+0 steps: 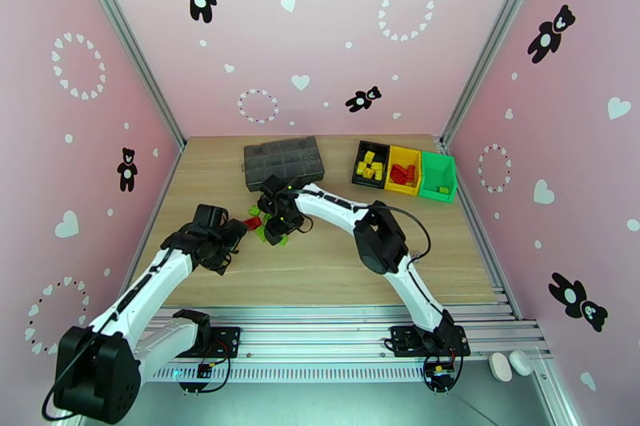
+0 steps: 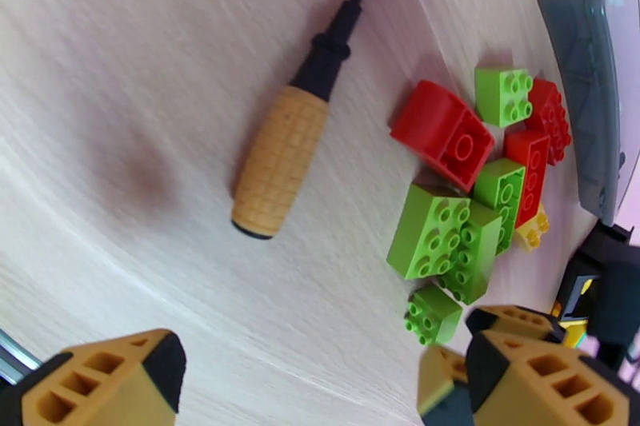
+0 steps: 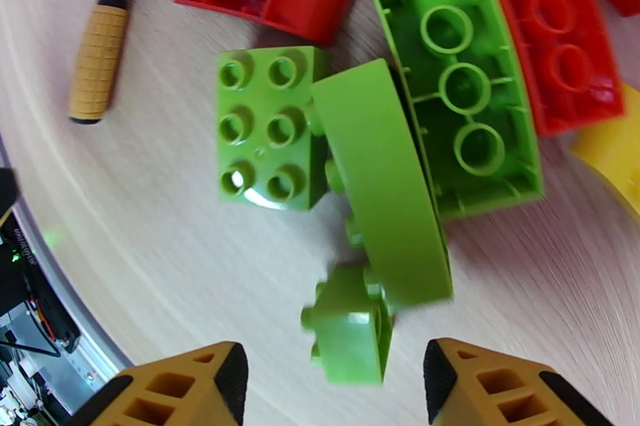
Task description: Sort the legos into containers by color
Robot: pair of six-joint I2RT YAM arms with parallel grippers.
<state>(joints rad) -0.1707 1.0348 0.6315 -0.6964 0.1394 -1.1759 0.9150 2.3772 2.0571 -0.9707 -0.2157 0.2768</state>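
Legos (image 2: 432, 232) between screwdriver (image 2: 280, 156) and organizer (image 2: 588, 60)

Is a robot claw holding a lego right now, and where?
No, nothing is held. The right claw is open over a small green lego, not gripping it. The left claw is open too.

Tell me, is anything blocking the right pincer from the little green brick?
Nothing visible. The small green brick lies between the open fingers of the right pincer; only a long green brick touches its far side.

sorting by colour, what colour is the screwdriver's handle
The small screwdriver's ribbed wooden handle is light tan; clearest in the left wrist view.
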